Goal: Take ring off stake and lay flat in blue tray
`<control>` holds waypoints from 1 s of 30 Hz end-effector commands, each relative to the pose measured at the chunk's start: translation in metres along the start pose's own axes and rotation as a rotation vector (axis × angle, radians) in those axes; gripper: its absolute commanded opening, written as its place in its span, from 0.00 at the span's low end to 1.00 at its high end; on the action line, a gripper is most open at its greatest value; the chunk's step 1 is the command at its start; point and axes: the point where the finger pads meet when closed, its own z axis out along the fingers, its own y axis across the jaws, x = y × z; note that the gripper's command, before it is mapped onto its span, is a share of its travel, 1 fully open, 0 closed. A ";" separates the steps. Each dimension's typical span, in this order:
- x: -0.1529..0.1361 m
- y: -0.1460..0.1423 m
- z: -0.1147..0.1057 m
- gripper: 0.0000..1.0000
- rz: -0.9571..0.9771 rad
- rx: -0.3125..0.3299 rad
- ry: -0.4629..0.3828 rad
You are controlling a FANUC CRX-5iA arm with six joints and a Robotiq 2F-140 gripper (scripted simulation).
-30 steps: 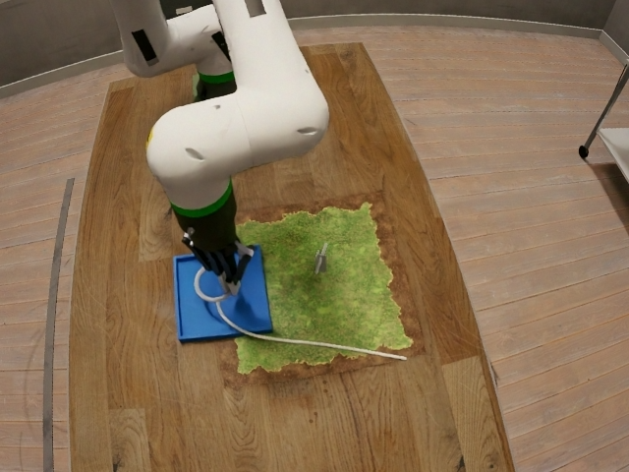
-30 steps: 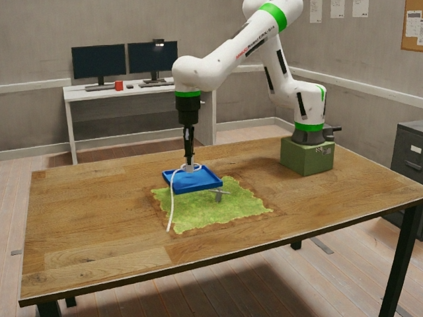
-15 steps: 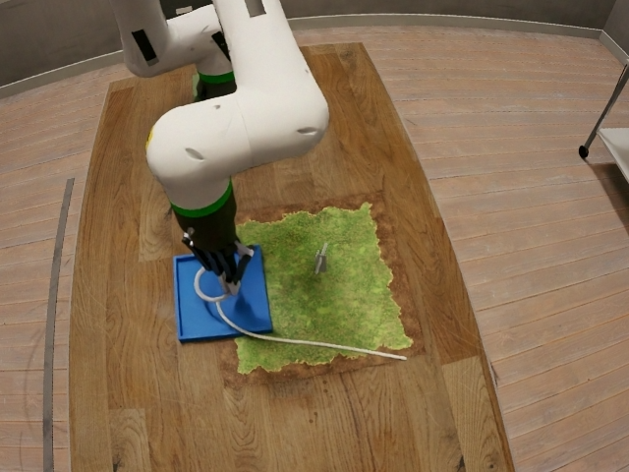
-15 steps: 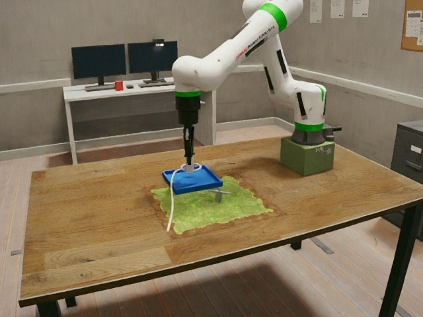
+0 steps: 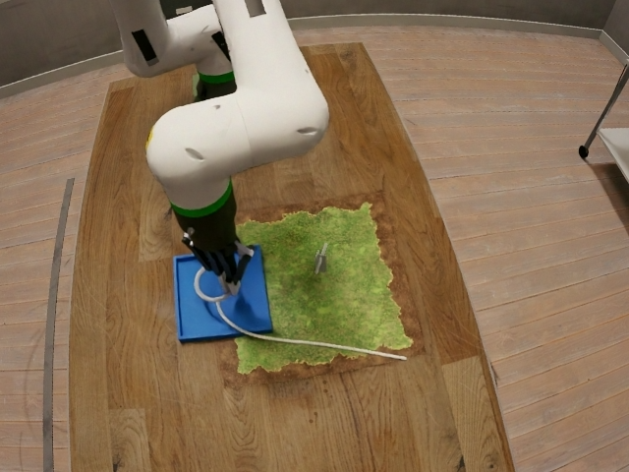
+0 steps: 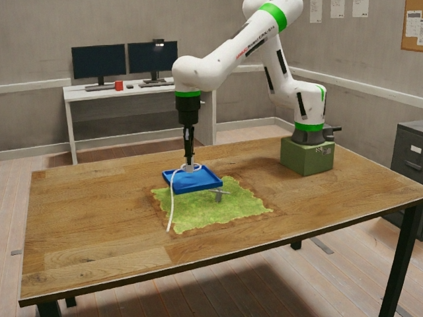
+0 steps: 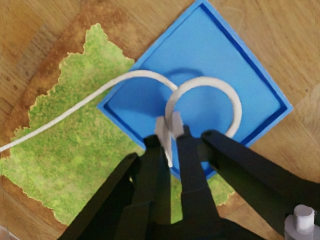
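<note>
The ring (image 5: pixel 198 288) is a white rope loop with a long tail (image 5: pixel 314 343). My gripper (image 5: pixel 231 288) is shut on the loop's rim and holds it over the blue tray (image 5: pixel 222 302). In the wrist view the ring (image 7: pixel 204 106) hangs level over the tray floor (image 7: pixel 200 60), with my fingertips pinching its near side. In the exterior view the ring (image 6: pixel 193 170) sits at about rim height of the tray (image 6: pixel 192 179); I cannot tell if it touches the floor. The grey stake (image 5: pixel 320 259) stands bare on the green mat (image 5: pixel 324 284).
The rope tail runs from the tray over its front edge and across the mat to its edge. The robot base (image 6: pixel 307 156) stands on a green block at the far end. The tray has a low raised rim.
</note>
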 end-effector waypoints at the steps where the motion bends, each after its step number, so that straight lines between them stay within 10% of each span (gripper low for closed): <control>1: 0.001 0.000 -0.001 0.10 0.000 0.001 0.002; 30: 0.001 0.000 0.018 0.10 0.000 0.001 0.002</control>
